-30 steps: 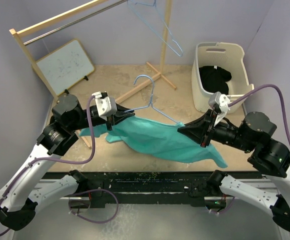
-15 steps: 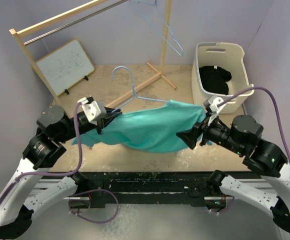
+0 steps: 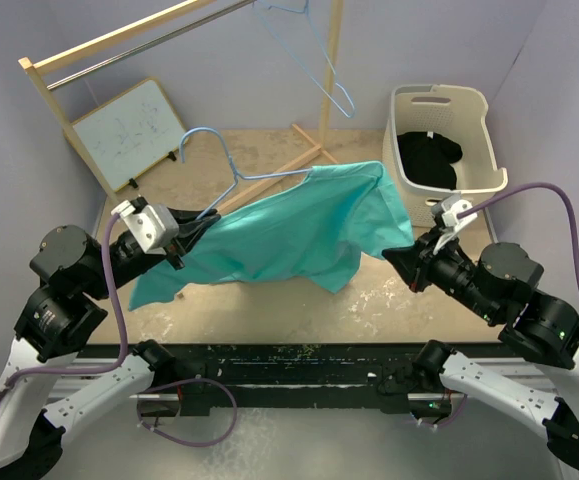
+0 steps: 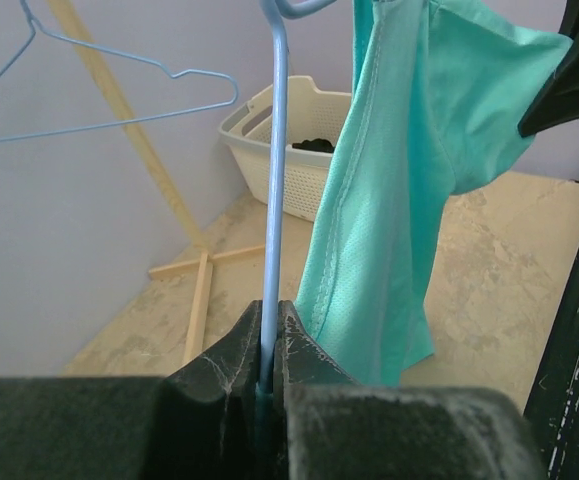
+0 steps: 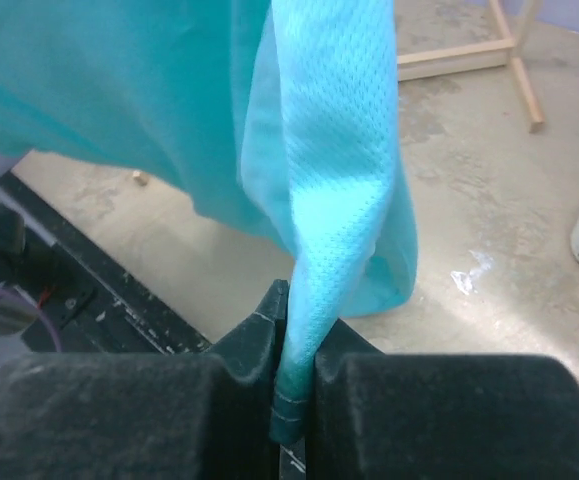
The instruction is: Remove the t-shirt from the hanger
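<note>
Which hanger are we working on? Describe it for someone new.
In front of the wooden rack, over the table, the left gripper has its jaws pinched on a light-blue wire hanger. Unlike the bare blue hanger hanging on the rack, this one carries the teal t-shirt.
</note>
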